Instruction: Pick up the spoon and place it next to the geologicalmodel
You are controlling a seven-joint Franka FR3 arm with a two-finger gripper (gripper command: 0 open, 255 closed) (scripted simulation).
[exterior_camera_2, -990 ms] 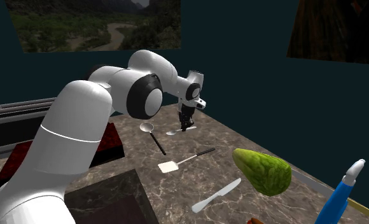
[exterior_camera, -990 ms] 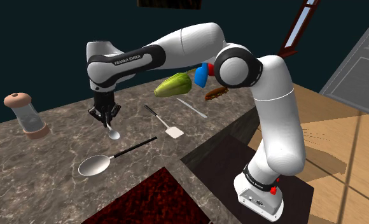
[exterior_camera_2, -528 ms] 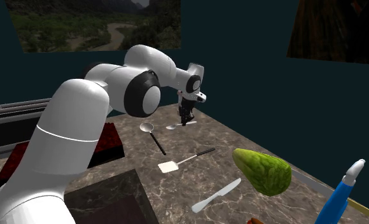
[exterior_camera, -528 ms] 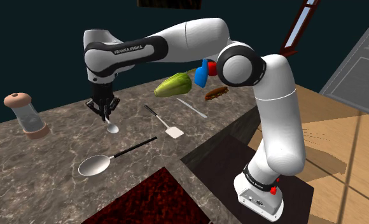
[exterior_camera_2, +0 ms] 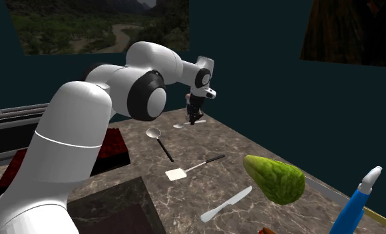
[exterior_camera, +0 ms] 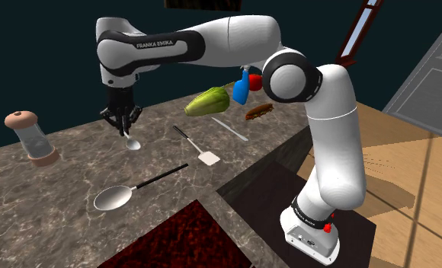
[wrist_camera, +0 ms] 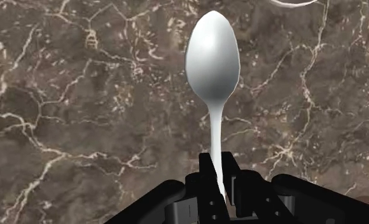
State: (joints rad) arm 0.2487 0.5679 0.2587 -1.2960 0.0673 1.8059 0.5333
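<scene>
The spoon [wrist_camera: 213, 57] is in the gripper [wrist_camera: 220, 181]: in your wrist view the two black fingers [wrist_camera: 205, 180] are clamped on the end of its thin handle. The pale bowl points straight away from the hand toward the brown marbled counter [wrist_camera: 81, 95].

From the shoulder view you see the spoon [exterior_camera: 132, 143] hanging below the gripper [exterior_camera: 123, 129], handle up and bowl down, close over the counter [exterior_camera: 67, 183]. Whether the bowl touches the stone you cannot tell.

A lumpy green vegetable sits well apart from the spoon, toward the shoulder view's right. A spatula [exterior_camera: 199, 148] and a knife [exterior_camera: 231, 128] lie on the counter near it. A black-handled ladle [exterior_camera: 113, 198] lies nearer the camera than the gripper, and a grinder [exterior_camera: 30, 137] stands off to the shoulder view's left.

In the second exterior view the gripper [exterior_camera_2: 193, 119] is at the far side of the counter, with the spoon [exterior_camera_2: 180, 125] sticking out from it. The ladle [exterior_camera_2: 160, 141] and spatula [exterior_camera_2: 188, 169] lie between it and the green vegetable, which sits in the foreground.
</scene>
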